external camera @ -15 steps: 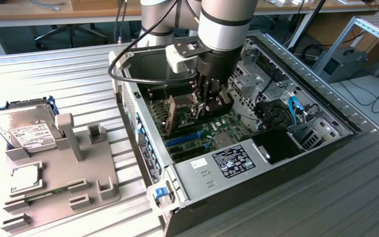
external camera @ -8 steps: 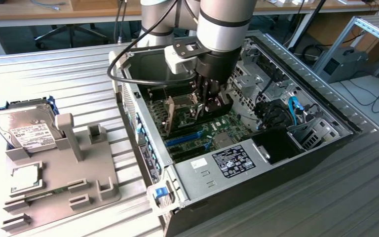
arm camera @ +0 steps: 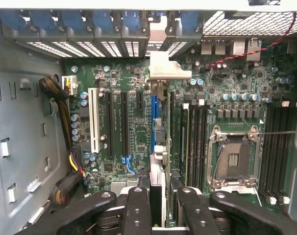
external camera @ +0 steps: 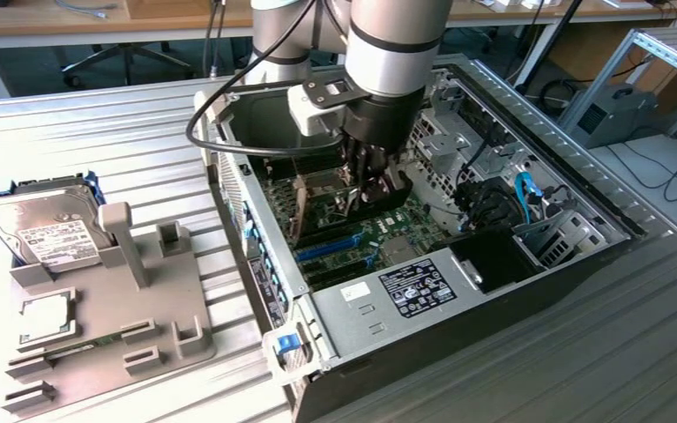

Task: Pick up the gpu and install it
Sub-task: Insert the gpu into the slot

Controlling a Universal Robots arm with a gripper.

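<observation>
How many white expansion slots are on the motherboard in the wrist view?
1. The white slot stands at the outer edge of the slot row, beside the yellow and black cable bundle; the black slots lie on its other side. The gripper may hide others.

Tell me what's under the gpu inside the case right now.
The gpu stands on edge in the gripper, over a blue motherboard slot. Whether its lower edge is seated cannot be seen; the card itself covers that.

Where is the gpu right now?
The gpu stands on edge in the gripper, inside the open computer case, over the motherboard's blue slot in the wrist view.
</observation>
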